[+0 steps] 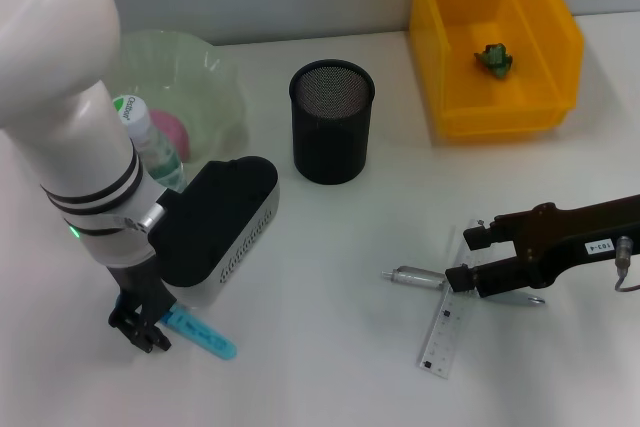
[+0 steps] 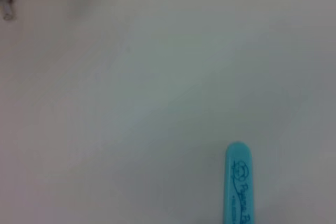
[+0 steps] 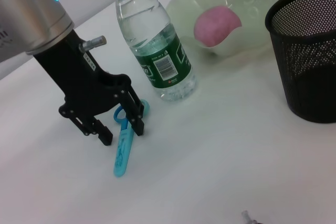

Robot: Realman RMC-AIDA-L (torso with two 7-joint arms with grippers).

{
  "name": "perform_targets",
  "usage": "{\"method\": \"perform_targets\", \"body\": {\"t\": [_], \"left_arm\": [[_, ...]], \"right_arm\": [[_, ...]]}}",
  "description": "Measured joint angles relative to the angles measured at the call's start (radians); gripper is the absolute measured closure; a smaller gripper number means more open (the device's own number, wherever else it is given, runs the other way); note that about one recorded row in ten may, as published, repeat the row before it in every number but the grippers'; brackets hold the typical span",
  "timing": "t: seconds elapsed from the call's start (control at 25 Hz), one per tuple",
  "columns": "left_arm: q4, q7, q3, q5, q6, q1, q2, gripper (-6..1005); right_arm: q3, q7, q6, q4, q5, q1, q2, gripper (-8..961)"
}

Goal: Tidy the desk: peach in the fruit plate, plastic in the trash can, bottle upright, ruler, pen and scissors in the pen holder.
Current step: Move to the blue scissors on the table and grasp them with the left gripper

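Scissors (image 1: pixel 203 335) flat on the desk (image 1: pixel 330 347), near the front-left part, light blue blade cover pointing away from the left gripper (image 1: pixel 140 328). Blue loop handles right under that gripper, between its two black fingers (image 3: pixel 137 118), which straddle the handles, spread apart, tips down at the desk surface; no closing on the handles visible. Only the rounded tip of the blade cover seen from the left wrist, against bare white tabletop.

Just behind the scissors, bottle (image 3: pixel 155 45) standing upright, white cap on top, green label facing the right wrist camera. Beyond the bottle, fruit plate (image 1: pixel 205 72) at the back left, with the peach (image 3: pixel 217 23) resting inside it. Pen holder (image 1: pixel 331 122) upright near the middle of the desk, close beside the fruit plate, nothing showing above its rim. Trash can (image 1: pixel 440 37) at the back right, a small crumpled green piece (image 1: pixel 494 59) lying on its floor.

On the right side, ruler (image 1: pixel 445 322) flat on the desk, slanted, with the pen (image 1: pixel 412 276) lying across its middle. Right gripper (image 1: pixel 468 257) low over that spot, black fingers apart with one tip beside the ruler's upper end; holding nothing as far as visible.
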Motion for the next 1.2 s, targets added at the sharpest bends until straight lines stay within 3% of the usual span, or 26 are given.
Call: {"method": "perform_targets", "body": {"t": [0.48, 0.76, 1.2], "left_arm": [[-0.011, -0.001, 0.017, 0.003, -0.012, 0.0, 0.0, 436], [-0.011, -0.003, 0.023, 0.006, -0.013, 0.0, 0.0, 545], [-0.011, -0.011, 0.037, 0.011, -0.021, 0.003, 0.0, 638]], "right_arm": [[0.0, 0.001, 0.0, 0.0, 0.002, -0.001, 0.001, 164], [0.0, 0.002, 0.0, 0.0, 0.011, -0.004, 0.002, 164], [0.0, 0.002, -0.009, -0.002, 0.013, -0.005, 0.002, 165]]}}
